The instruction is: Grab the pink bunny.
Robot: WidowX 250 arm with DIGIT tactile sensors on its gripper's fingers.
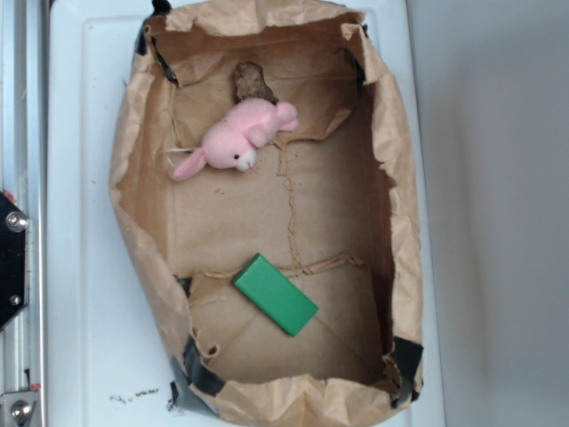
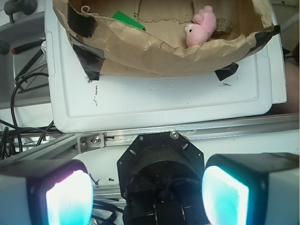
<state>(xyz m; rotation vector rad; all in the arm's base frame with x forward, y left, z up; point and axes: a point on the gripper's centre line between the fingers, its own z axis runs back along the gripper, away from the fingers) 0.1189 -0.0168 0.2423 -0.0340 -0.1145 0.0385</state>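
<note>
The approach has not begun: the pincer [image 2: 147,192] hangs wide apart and empty, and must travel to the pink bunny [image 1: 238,140] at upper left.

A white plastic tray [image 1: 80,267] with a raised rim carries everything; in the wrist view [image 2: 164,101] its bare front part shows a few dark specks. Directly on it sits 1 crumpled brown paper bag [image 1: 138,133], cut open at the top and patched with black tape [image 1: 197,369] at its corners. The bag covers most of the tray, leaving a bare strip at 9 o'clock and a narrower 1 at 3 o'clock.
</note>
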